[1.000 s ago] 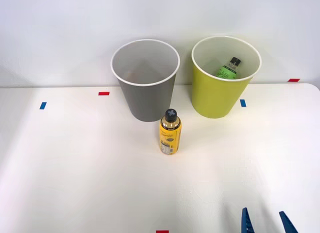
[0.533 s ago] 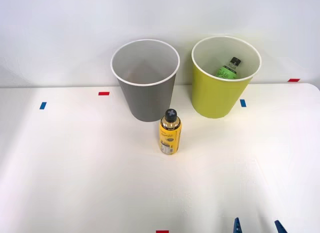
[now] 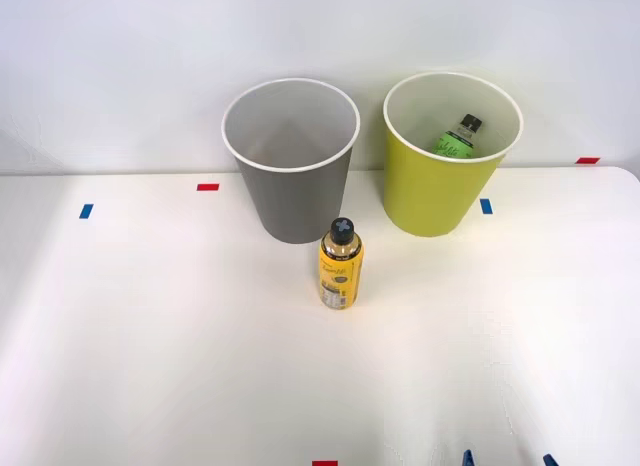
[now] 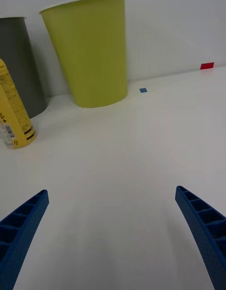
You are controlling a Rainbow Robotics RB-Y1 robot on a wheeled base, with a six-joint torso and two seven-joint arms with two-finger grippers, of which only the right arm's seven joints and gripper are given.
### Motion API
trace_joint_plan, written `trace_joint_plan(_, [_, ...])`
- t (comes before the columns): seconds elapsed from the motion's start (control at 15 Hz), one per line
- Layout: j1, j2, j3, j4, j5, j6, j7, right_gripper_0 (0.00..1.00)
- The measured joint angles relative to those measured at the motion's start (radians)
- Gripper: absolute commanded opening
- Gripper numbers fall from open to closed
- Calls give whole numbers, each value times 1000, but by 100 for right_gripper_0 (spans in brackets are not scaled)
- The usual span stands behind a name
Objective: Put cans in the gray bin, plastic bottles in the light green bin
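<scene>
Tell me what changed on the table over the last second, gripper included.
The right gripper slid back toward the robot and slightly to its left: its blue fingertips have dropped almost out of the front view's near edge. It is open and holds nothing. The yellow bottle, the gray bin, the light green bin and the green-label bottle inside it stayed put.

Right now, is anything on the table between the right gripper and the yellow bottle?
No. In the front view, only bare white table lies between the open right gripper and the upright yellow bottle.
</scene>
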Motion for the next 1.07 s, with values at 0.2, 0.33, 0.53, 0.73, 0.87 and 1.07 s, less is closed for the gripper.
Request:
trace_joint_plan(0.2, [0,0,4,0,-3,0,2,92])
trace_joint_plan(0.33, [0,0,7,-1,-4,-1,3,92])
trace_joint_plan(0.53, [0,0,7,-1,-4,-2,3,92])
trace_joint_plan(0.73, [0,0,7,-1,-4,-2,3,92])
trace_joint_plan(0.87, [0,0,7,-1,-4,-2,3,92])
trace_joint_plan(1.07, [0,1,7,-1,-4,-2,3,92])
